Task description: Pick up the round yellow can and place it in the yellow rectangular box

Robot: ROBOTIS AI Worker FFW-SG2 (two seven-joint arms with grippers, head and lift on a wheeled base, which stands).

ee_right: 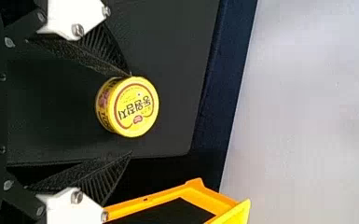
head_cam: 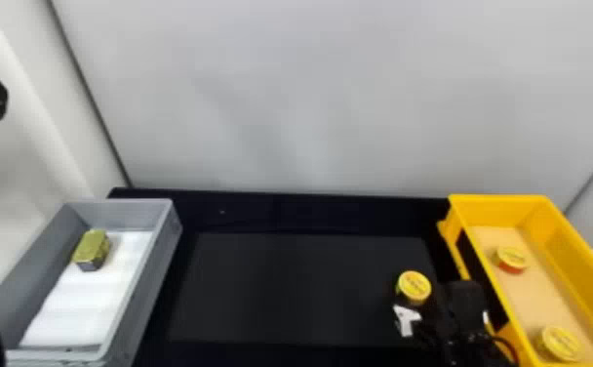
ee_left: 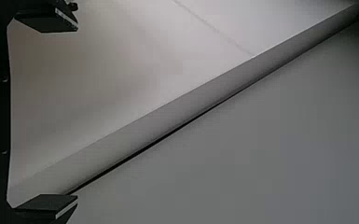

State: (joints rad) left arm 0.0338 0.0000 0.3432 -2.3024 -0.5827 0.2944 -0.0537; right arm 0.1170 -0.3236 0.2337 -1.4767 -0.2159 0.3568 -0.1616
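Right hand (ee_right: 130,114): closing; its fingers are still spread, with nothing gripped yet.
Round yellow can (head_cam: 414,287): set flat on the black counter (head_cam: 300,293), lid up, between the fingers but off centre; the finger away from the box is placed right at its side, contact uncertain, while a gap is left at the box-side finger.
Step in hand: the grasp, as judged.
Centring: the hand is best shifted slightly away from the box, so the can is not shoved or tipped by one finger.
Depth: the pads should be brought further along the can's wall before closing; a grip by the tips alone could be lost.
Squeeze: smooth metal is likely, so an even, moderate closing is advised.
Yellow rectangular box (head_cam: 568,244): its near wall must be cleared by a straight lift before crossing.
Left hand (ee_left: 77,113): parked beyond the grey bin (head_cam: 164,244), fingers apart.
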